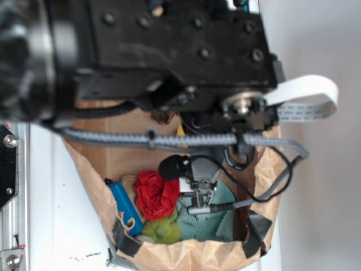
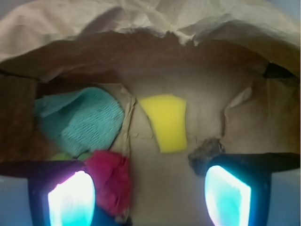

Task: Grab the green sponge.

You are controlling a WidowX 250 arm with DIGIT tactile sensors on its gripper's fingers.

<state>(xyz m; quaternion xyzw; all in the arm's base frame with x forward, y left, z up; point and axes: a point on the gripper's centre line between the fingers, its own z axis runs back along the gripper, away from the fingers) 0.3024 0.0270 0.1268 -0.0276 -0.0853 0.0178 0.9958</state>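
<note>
Teal-green sponge (image 2: 80, 120) lying inside brown paper bag (image 1: 186, 254), near counter's front edge | beside red cloth (image 2: 110, 181) and yellow sponge (image 2: 165, 122), latter lying apart | gripper (image 2: 149, 195) hovering above bag floor, spread wide, holding nothing | blue cylinder (image 1: 125, 206), lime-green lump (image 1: 162, 231) alongside.

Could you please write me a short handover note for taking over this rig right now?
Pincer: open and empty, inside the brown paper bag.
Green sponge: on the bag floor, wrist view left, untouched. A red crumpled thing lies beside it and the yellow sponge sits mid-bag.
Done: the pincer is inside the bag.
Left: line up over the green sponge, close, lift.
</note>
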